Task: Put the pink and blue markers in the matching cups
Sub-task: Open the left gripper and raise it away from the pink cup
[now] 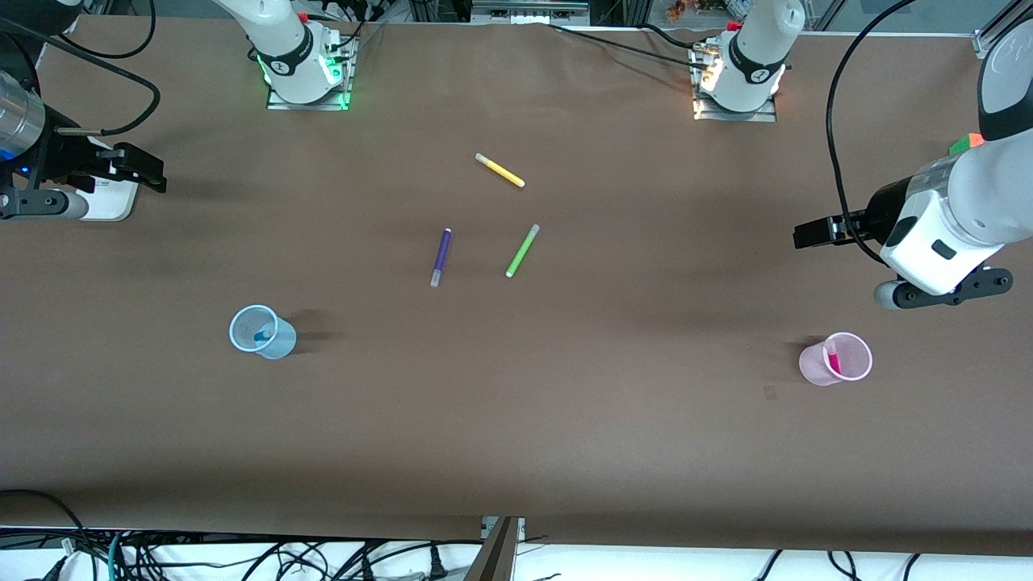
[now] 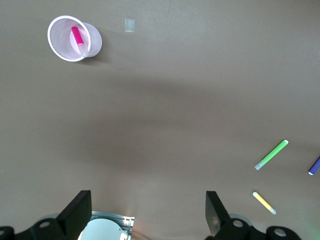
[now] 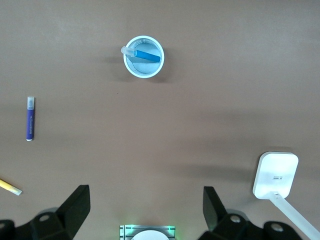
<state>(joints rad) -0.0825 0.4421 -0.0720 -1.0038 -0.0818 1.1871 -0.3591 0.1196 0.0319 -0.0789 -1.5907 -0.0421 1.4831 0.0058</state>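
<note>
The light blue cup (image 1: 282, 343) stands upright toward the right arm's end of the table, with the blue marker (image 1: 262, 335) leaning inside it. The light pink cup (image 1: 811, 367) stands upright toward the left arm's end, with the pink marker (image 1: 833, 357) inside it. The left wrist view shows the pink cup (image 2: 95, 42) and pink marker (image 2: 77, 37). The right wrist view shows the blue cup (image 3: 144, 74) and blue marker (image 3: 146, 54). My left gripper (image 1: 807, 234) (image 2: 148, 212) is open and empty, high above the table. My right gripper (image 1: 149, 171) (image 3: 145, 210) is open and empty, also raised.
A purple pen (image 1: 441, 257), a green pen (image 1: 522, 251) and a yellow pen (image 1: 499, 170) lie mid-table, farther from the front camera than the cups. A white flat object (image 1: 109, 202) lies under my right gripper. A coloured cube (image 1: 966, 144) shows by the left arm.
</note>
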